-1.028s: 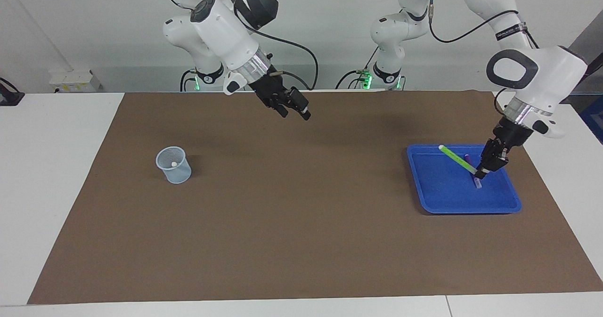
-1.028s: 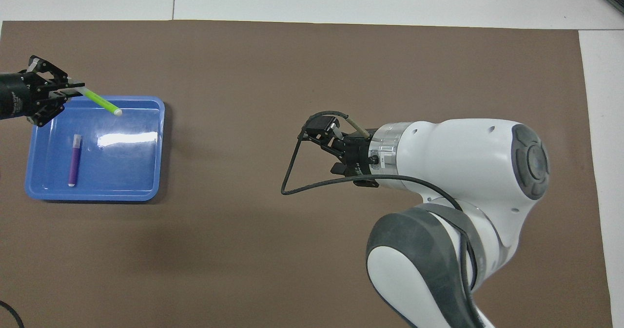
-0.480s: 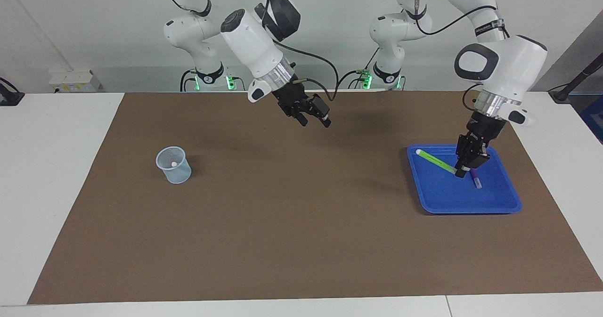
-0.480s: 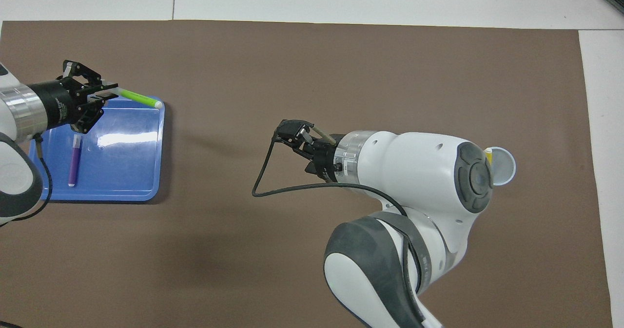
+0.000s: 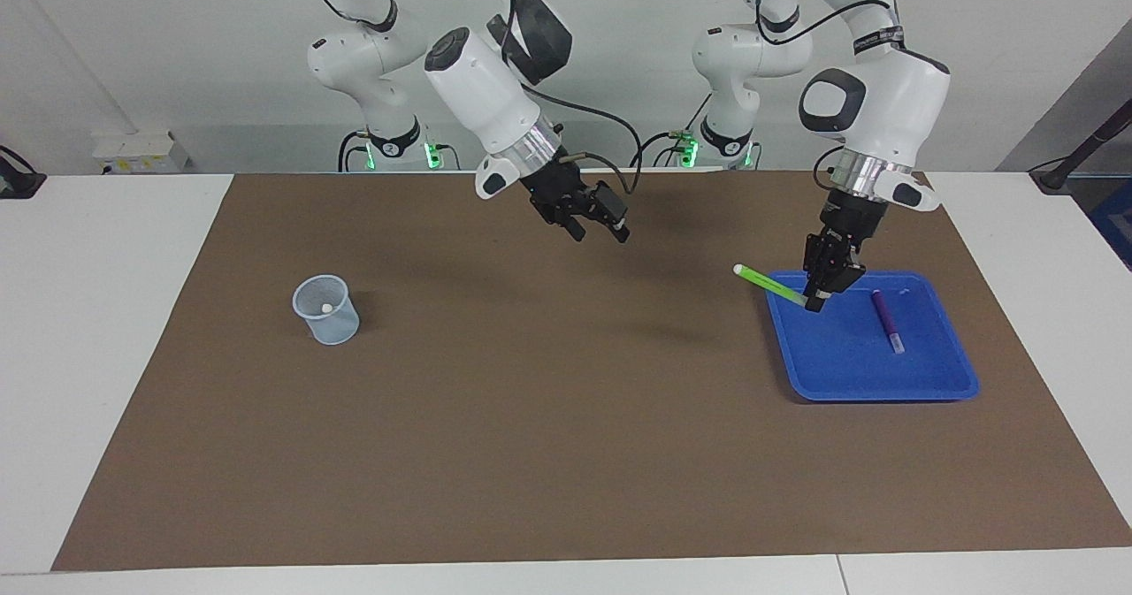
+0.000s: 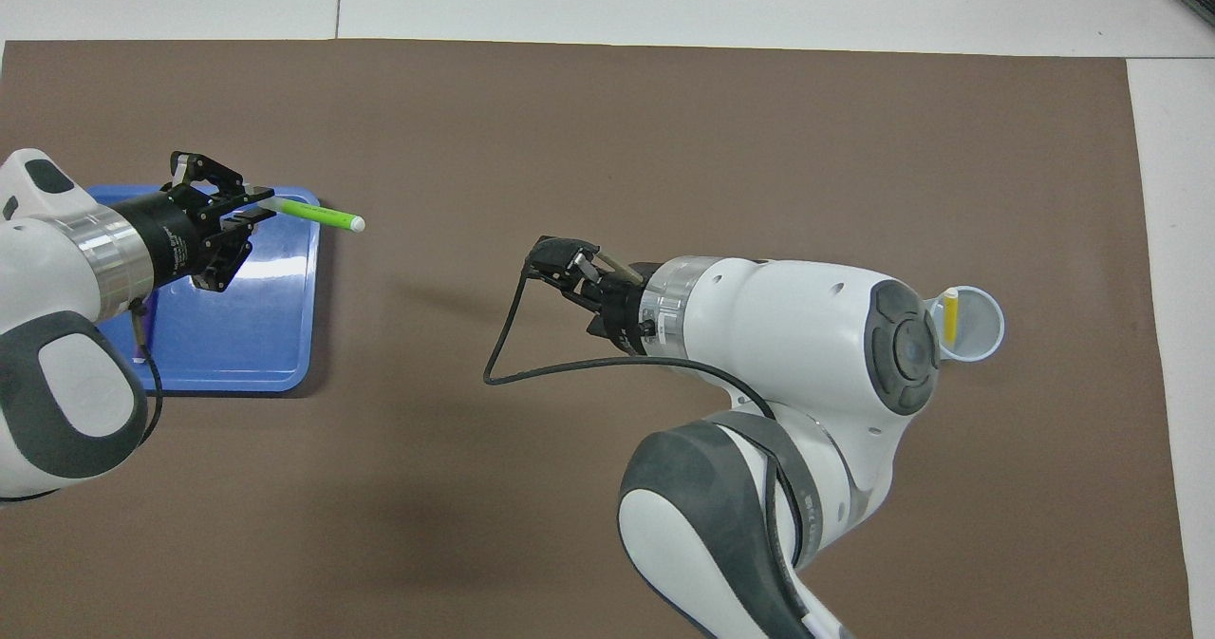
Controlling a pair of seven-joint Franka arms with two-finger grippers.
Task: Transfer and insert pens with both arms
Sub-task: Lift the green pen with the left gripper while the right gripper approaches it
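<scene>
- Left gripper [image 5: 812, 301], over the blue tray's [image 5: 884, 390] rim, is clamped on one end of the lime green pen [image 5: 768, 282]; its plain end points toward ten o'clock in the facing view.
- Right gripper [image 5: 601, 225] hangs wide open and empty over mid-mat.
- The pen looks light, stiff and slick; I'd take its bare middle.
- Purple pen [image 5: 886, 320] lies in the tray; yellow pen [image 6: 950, 315] stands in the cup [image 5: 327, 310].
- Bare mat lies between the grippers.

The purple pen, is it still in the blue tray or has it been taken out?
Still in. The purple pen lies flat on the floor of the blue tray; no gripper touches it.
</scene>
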